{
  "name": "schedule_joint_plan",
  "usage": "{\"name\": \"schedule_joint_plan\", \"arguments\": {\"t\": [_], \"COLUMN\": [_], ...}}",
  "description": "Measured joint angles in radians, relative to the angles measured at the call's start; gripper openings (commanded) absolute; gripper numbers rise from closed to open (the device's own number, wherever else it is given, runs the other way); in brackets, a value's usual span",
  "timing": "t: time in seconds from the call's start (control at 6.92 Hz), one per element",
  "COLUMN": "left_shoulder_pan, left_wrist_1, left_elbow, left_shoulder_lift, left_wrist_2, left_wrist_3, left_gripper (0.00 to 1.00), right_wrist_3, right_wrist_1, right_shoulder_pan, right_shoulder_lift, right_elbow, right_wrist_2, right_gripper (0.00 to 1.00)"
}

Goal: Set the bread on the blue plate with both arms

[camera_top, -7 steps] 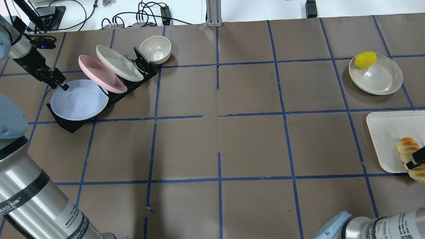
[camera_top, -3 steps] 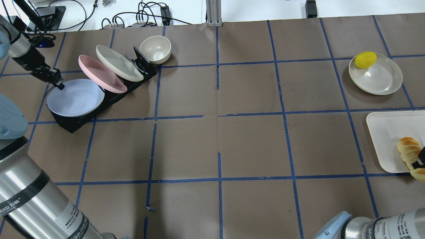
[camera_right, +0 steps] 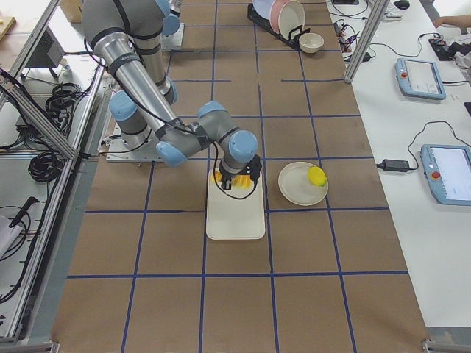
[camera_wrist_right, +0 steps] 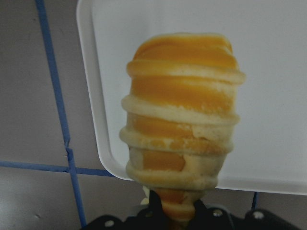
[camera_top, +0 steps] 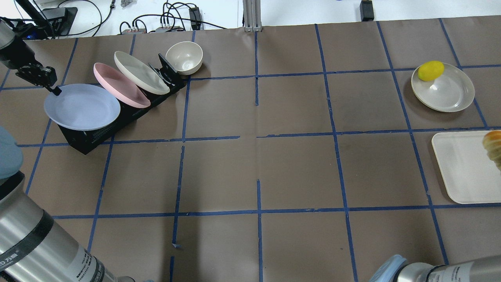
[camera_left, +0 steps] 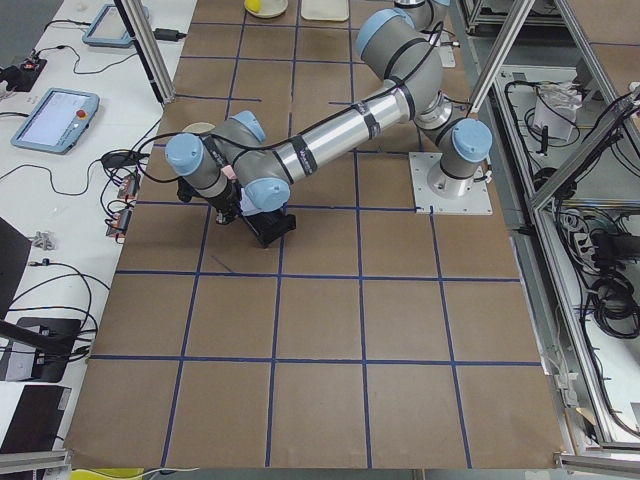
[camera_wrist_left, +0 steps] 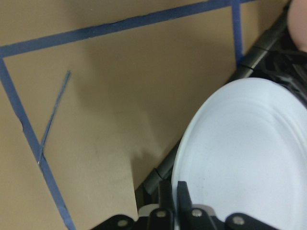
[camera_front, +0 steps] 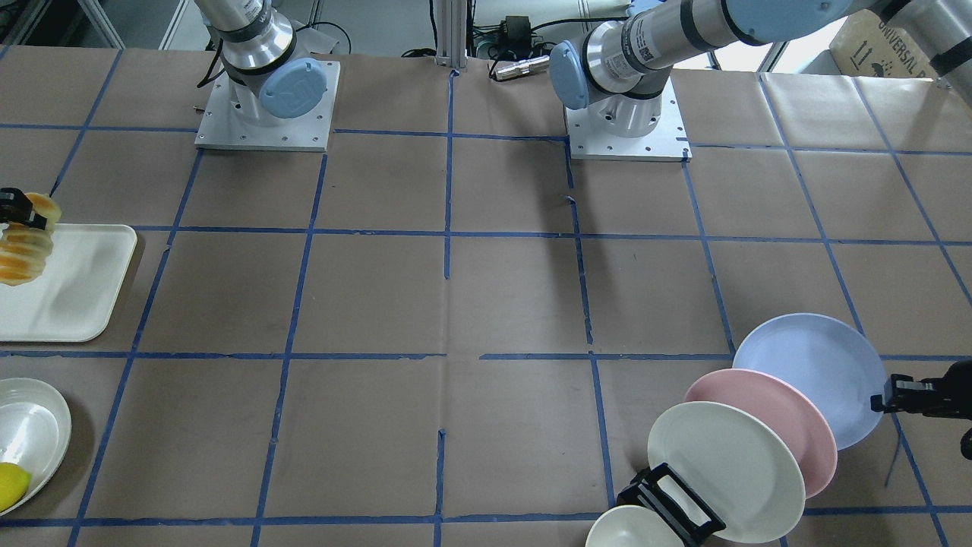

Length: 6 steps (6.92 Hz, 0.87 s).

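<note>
The blue plate (camera_top: 82, 106) is gripped by its far-left rim by my left gripper (camera_top: 53, 90), which is shut on it and holds it over the front end of the black rack (camera_top: 90, 135). The left wrist view shows the rim (camera_wrist_left: 244, 158) pinched between the fingers (camera_wrist_left: 183, 191). The plate and gripper also show in the front view (camera_front: 809, 376) (camera_front: 881, 403). My right gripper (camera_wrist_right: 172, 208) is shut on the bread (camera_wrist_right: 180, 120) and holds it above the white tray (camera_top: 465, 168). The bread shows at the right edge of the overhead view (camera_top: 494, 147) and in the front view (camera_front: 26, 243).
A pink plate (camera_top: 121, 86) and a cream plate (camera_top: 141, 73) lean in the rack, with a cream bowl (camera_top: 184, 58) behind it. A yellow lemon (camera_top: 430, 70) lies on a cream plate (camera_top: 446, 94) at the far right.
My left gripper has pulled the blue plate up and to the left, out of its leaning position in the rack. My right gripper has lifted the bread off the tray.
</note>
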Motion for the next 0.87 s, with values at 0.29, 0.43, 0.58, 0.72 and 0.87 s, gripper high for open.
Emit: {"name": "schedule_joint_plan", "arguments": {"t": [0.29,0.43,0.58,0.72,0.87], "left_shoulder_pan": [0.000,-0.006,-0.036,-0.101,-0.195], "left_wrist_1": [-0.129,-0.190,-0.230,-0.247,-0.251], "left_elbow": [0.000,-0.004,-0.010,-0.014,-0.014], "left_shoulder_lift": [0.098,0.150,0.197,0.232,0.258], "left_wrist_2": [0.022,0.021,0.016,0.012,0.005], "left_wrist_3": [-0.014,-0.053,-0.118,-0.216,-0.352], "left_gripper": [0.00,0.00,0.00,0.00,0.00], "right_wrist_3": [0.090,0.150,0.213,0.260,0.293], "right_wrist_1": [0.120,0.164,0.210,0.239,0.252], "right_shoulder_pan": [0.119,0.189,0.254,0.322,0.400], "right_shoulder_lift": [-0.103,-0.165,-0.230,-0.283,-0.322], "right_elbow": [-0.069,-0.079,-0.082,-0.083,-0.083], "right_wrist_2": [0.001,0.002,0.010,0.018,0.022], "right_gripper": [0.02,0.02,0.01,0.00,0.00]}}
